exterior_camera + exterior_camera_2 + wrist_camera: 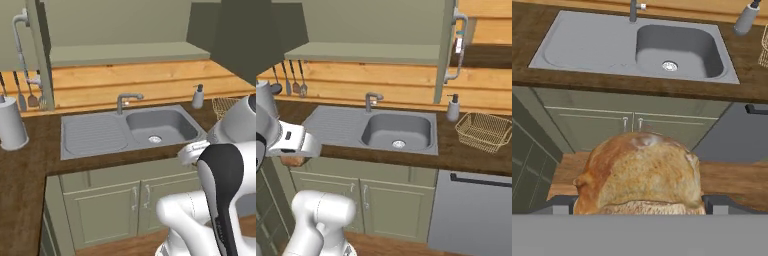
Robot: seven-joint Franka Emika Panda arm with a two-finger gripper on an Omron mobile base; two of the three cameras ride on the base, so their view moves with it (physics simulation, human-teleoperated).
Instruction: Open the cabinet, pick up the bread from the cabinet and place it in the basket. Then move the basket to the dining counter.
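- Left base view: grey sink (131,131) set in dark wood table (25,165), tap (126,101) behind the bowl, soap bottle (198,96) right of it. Paper roll (10,123) at far left, utensils (27,95) hanging beside it. Cabinet (41,50) door edge-on at upper left, open, bar handle (21,40) facing left. Corner of basket (223,106) on the table at right, partly behind the white arm. Low cupboards (117,202) under the sink.
- Right base view: cabinet (448,45) door open at upper right, handle (458,47) on it. Basket (485,131) upright on the table right of the sink (387,131), just past the soap bottle (453,108), nothing in it. Bread (292,161) showing as a brown lump under the white hand at left, held off the table edge, well apart from the basket.
- Hand view: claw (640,207) spread wide, pinching bread (641,175) between the two tips; loaf close to the camera. Sink (637,47) and cupboard doors beyond, basket edge (763,47) at far right.
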